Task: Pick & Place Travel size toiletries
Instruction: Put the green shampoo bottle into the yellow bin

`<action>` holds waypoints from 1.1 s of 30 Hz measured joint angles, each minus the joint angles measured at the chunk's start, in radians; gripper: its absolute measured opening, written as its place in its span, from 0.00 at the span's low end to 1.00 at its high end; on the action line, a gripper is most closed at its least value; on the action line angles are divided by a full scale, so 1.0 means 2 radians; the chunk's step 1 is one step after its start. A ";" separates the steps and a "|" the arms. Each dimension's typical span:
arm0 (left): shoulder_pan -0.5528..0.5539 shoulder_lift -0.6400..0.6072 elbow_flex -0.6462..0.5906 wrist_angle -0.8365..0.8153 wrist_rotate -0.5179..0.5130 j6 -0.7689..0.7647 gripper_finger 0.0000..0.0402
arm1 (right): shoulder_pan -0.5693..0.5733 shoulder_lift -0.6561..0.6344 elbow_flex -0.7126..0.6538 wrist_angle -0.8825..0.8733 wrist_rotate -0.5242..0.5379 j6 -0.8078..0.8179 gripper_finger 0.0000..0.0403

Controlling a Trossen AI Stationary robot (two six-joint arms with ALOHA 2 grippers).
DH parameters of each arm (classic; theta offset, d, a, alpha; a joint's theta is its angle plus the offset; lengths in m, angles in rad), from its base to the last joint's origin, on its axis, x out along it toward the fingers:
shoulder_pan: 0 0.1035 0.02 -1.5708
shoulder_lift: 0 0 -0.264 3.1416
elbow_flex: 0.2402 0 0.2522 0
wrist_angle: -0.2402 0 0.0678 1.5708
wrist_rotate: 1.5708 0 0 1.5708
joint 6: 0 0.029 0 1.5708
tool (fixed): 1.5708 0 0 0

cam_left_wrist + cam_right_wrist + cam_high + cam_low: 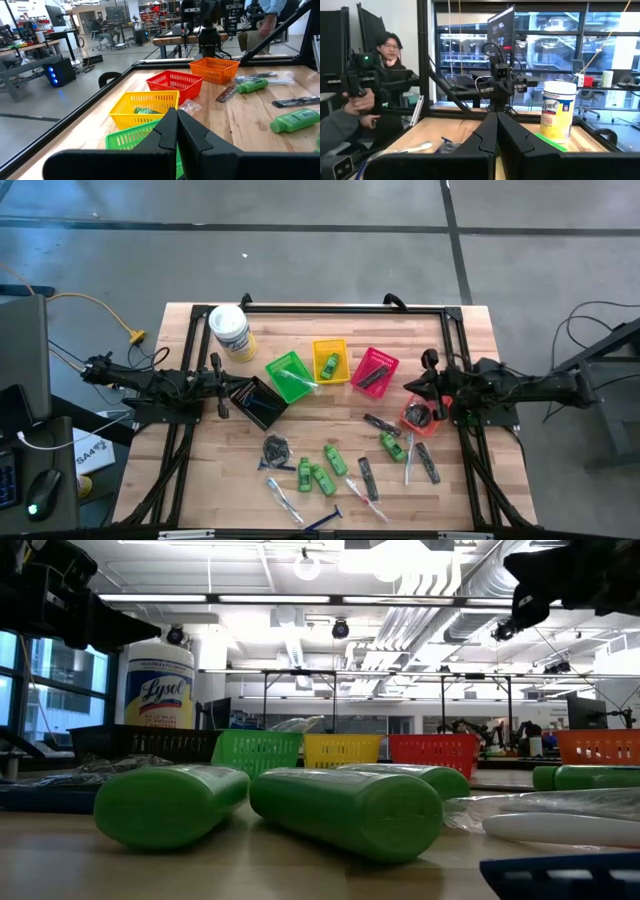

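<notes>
Low view blocks most of the tabletop (200,480) behind two green bottles (345,808). Overhead, toiletries (330,465) lie scattered at the front edge. Both wrist views show fingers (176,131) (496,135) pressed together, empty.

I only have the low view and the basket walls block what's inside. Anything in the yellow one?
Observer: Yes, one green mini bottle lies in the yellow basket.
Operator: And the red one?
Observer: The red basket holds one dark flat item, probably a comb.
Operator: Are the grippers holding anything?
Observer: No. The left gripper and the right gripper are both shut with nothing between the fingers.
</notes>
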 joint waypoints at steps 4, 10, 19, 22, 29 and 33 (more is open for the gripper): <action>0.000 0.000 0.000 0.000 0.000 0.000 0.00 | 0.010 -0.029 -0.015 -0.003 0.021 0.002 0.01; 0.000 0.000 0.000 0.000 0.000 0.000 0.00 | 0.024 -0.060 -0.045 -0.008 0.020 0.008 0.01; 0.000 0.000 0.000 0.000 0.000 0.000 0.00 | 0.038 -0.069 -0.046 -0.038 0.020 0.017 0.01; 0.000 0.000 0.000 0.001 0.000 0.000 0.00 | 0.038 -0.069 -0.046 -0.052 0.020 0.017 0.01; 0.000 0.000 0.000 0.001 0.000 -0.003 0.00 | 0.038 -0.069 -0.046 -0.061 0.019 0.017 0.01; 0.000 0.000 0.000 0.002 0.000 -0.009 0.00 | 0.038 -0.069 -0.046 -0.060 0.019 0.017 0.01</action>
